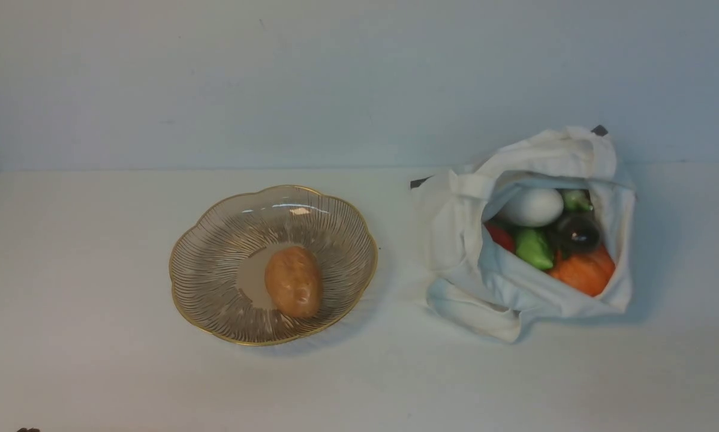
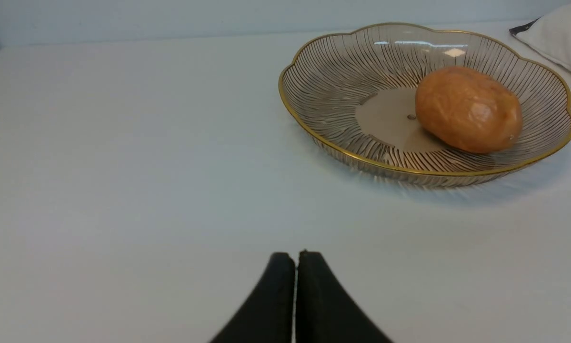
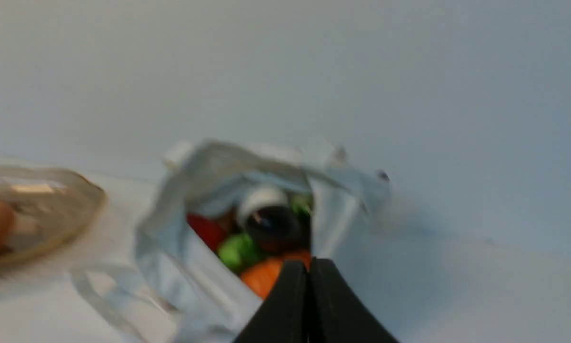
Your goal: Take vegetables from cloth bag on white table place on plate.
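Observation:
The ribbed plate with a gold rim sits left of centre on the white table, and the brown potato lies in it. The white cloth bag lies to its right, mouth open. Inside it I see the white egg-shaped one, the red one, the green pepper, the dark eggplant and the orange pumpkin. My left gripper is shut and empty, short of the plate. My right gripper is shut and empty, short of the bag.
A pale wall rises behind the table's far edge. Neither arm shows in the front view. A dark strap end pokes out behind the bag. Bare tabletop lies in front of the plate and the bag.

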Motion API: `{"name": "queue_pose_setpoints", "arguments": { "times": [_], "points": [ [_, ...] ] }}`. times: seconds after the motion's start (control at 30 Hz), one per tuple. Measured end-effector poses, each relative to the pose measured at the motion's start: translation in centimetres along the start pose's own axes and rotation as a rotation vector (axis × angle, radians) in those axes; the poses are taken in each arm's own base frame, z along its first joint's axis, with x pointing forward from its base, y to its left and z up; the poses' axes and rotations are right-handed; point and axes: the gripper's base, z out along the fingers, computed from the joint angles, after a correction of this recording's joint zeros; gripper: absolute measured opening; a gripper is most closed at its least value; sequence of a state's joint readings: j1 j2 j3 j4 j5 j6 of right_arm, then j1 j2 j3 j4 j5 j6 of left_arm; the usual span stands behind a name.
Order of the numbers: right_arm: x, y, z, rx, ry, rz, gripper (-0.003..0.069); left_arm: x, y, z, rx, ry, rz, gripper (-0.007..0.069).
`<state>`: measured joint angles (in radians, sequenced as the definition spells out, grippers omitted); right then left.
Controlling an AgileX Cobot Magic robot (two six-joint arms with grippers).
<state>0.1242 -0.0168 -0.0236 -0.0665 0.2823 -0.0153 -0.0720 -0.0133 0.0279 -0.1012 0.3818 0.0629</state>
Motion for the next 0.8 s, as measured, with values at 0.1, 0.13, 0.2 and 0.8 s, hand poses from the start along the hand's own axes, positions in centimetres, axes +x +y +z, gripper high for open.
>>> {"name": "queue_pose_setpoints", "arguments": {
  "times": [0.1,0.13,0.2,0.8],
  "points": [
    [2.44,-0.58,0.16,0.140,0.139,0.072,-0.0015,0.00,0.00,0.00,0.000,0.000,0.000,-0.0008],
    [2.46,-0.64,0.14,0.153,0.141,0.075,-0.0015,0.00,0.00,0.00,0.000,0.000,0.000,-0.0008],
    [2.54,-0.88,0.08,0.197,0.152,0.082,-0.0015,0.00,0.00,0.00,0.000,0.000,0.000,-0.0008],
    [2.53,-0.89,0.07,0.200,0.154,0.082,-0.0015,0.00,0.00,0.00,0.000,0.000,0.000,-0.0008]
  ]
}}
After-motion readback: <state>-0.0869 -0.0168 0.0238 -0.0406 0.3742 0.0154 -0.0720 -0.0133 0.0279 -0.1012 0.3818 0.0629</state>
